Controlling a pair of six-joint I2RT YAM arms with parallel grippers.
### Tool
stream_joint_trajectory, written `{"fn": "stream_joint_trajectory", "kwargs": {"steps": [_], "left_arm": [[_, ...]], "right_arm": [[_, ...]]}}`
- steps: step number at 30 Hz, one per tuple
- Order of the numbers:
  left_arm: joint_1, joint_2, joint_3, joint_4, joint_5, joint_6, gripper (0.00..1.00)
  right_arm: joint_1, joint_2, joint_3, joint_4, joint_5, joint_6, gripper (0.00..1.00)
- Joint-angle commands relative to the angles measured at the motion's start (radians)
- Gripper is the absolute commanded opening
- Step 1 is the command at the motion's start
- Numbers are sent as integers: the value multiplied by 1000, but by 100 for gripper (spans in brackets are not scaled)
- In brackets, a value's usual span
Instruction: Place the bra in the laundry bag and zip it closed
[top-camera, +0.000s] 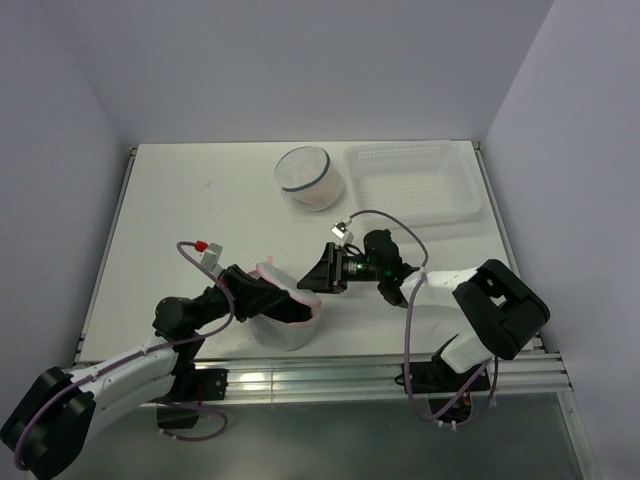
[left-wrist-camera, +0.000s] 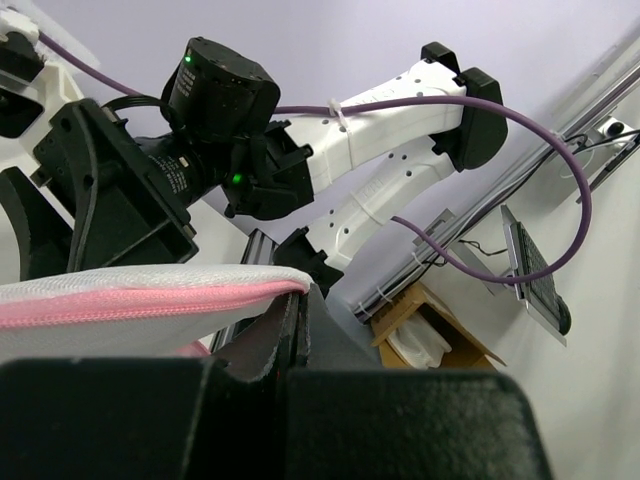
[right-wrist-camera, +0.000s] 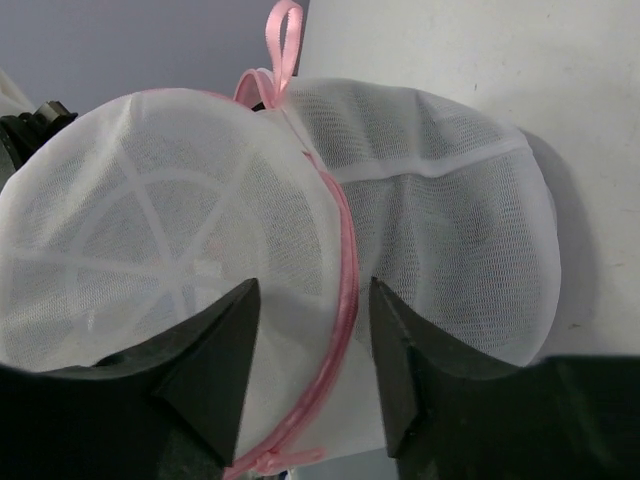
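Observation:
The laundry bag (top-camera: 290, 328) is a round white mesh pouch with a pink zipper, standing near the table's front edge. My left gripper (top-camera: 268, 297) is shut on its rim; the left wrist view shows the closed fingers (left-wrist-camera: 297, 300) pinching the pink-edged mesh (left-wrist-camera: 120, 290). My right gripper (top-camera: 312, 275) is open and points left at the bag. In the right wrist view its tips (right-wrist-camera: 312, 285) straddle the pink zipper (right-wrist-camera: 345, 300) between the bag's two mesh domes (right-wrist-camera: 430, 250). The zip pull (right-wrist-camera: 275, 462) lies low between the fingers. I cannot make out the bra for certain.
A white rounded mesh thing with a thin dark line (top-camera: 310, 178) sits at the back centre. A clear plastic tray (top-camera: 412, 185) lies to its right. A pink hanging loop (right-wrist-camera: 283, 30) sticks out of the bag's far side. The right arm (left-wrist-camera: 390, 130) fills the left wrist view.

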Motion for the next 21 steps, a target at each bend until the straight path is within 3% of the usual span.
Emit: {"fn": "stream_joint_trajectory", "kwargs": {"steps": [1, 3, 4, 8, 13, 21], "left_arm": [[-7, 1, -137, 78, 6, 37, 0], [-10, -7, -139, 61, 2, 38, 0], [-12, -10, -140, 49, -1, 44, 0], [-13, -53, -146, -32, -26, 63, 0], [-15, -145, -148, -268, -105, 98, 0], [-13, -318, -76, -721, -294, 145, 0]], "right_arm": [[11, 22, 7, 70, -37, 2, 53], [11, 27, 4, 96, -44, 20, 46], [11, 30, 2, 99, -46, 25, 37], [11, 24, 1, 105, -51, 39, 25], [7, -17, -13, 67, -14, 50, 2], [1, -207, -22, -169, 200, 22, 0]]}}
